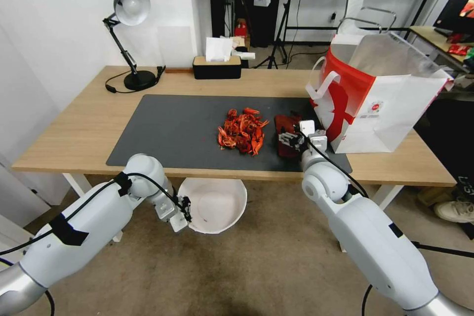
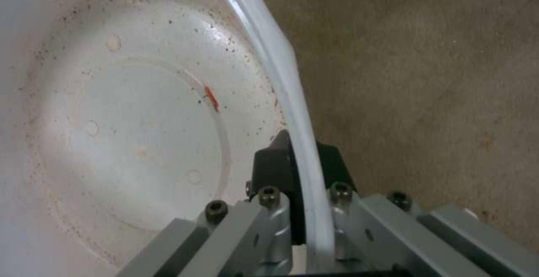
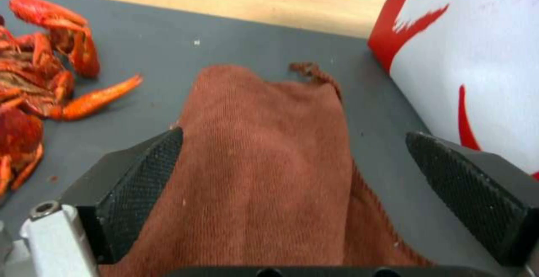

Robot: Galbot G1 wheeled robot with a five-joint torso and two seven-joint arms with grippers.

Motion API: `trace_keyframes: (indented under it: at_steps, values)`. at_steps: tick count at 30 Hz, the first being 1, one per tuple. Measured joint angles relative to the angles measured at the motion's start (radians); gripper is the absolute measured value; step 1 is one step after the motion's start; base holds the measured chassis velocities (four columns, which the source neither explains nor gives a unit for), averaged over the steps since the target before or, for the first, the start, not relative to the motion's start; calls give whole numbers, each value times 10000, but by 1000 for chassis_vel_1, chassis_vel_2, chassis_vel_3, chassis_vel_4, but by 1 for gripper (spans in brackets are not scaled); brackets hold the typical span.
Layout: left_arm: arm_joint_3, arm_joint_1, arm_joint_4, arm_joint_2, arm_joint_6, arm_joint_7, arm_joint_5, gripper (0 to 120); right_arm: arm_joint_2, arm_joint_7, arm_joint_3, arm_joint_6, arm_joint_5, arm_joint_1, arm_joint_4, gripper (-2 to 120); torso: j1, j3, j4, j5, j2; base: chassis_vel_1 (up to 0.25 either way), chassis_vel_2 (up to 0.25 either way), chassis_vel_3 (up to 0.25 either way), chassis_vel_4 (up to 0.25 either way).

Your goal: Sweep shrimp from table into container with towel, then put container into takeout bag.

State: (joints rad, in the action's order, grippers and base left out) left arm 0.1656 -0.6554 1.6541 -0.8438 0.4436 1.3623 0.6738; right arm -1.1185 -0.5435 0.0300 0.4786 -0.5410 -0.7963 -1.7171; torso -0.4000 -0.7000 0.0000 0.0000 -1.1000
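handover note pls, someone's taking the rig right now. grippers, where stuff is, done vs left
Left gripper: shut on the container rim, holding it below the table's near edge.
Right gripper: open, fingers either side of the towel, not clamped.
Shrimp: piled mid-mat, left of the towel. Takeout bag: upright on the table's right end.
Done: container positioned. Left: grip towel, sweep shrimp in, bag the container.
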Motion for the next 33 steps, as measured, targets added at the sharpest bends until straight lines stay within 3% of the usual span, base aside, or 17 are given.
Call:
trace_keyframes:
  at_steps: [10, 13, 27, 33]
  values:
    - [-26, -30, -66, 44, 66, -71, -61, 0, -149, -413, -135, 153, -469, 29, 168, 100, 0, 0, 0, 0, 0, 0, 0, 0, 0]
    - [-11, -31, -40, 59, 73, -77, -114, 0, -170, -544, -142, 154, -711, 37, 186, 93, 0, 0, -1, 0, 0, 0, 0, 0, 0]
    - [-14, -98, 51, 497, 228, -255, -293, 0, -286, -793, -131, -6, -1194, -17, 153, 43, 1, 0, 2, 1, 0, 0, 0, 0, 0]
    - [-27, -109, 53, 420, 256, -291, -322, 0, -267, -894, -133, -6, -1342, -42, 120, 22, 1, 0, 0, -1, 0, 0, 0, 0, 0]
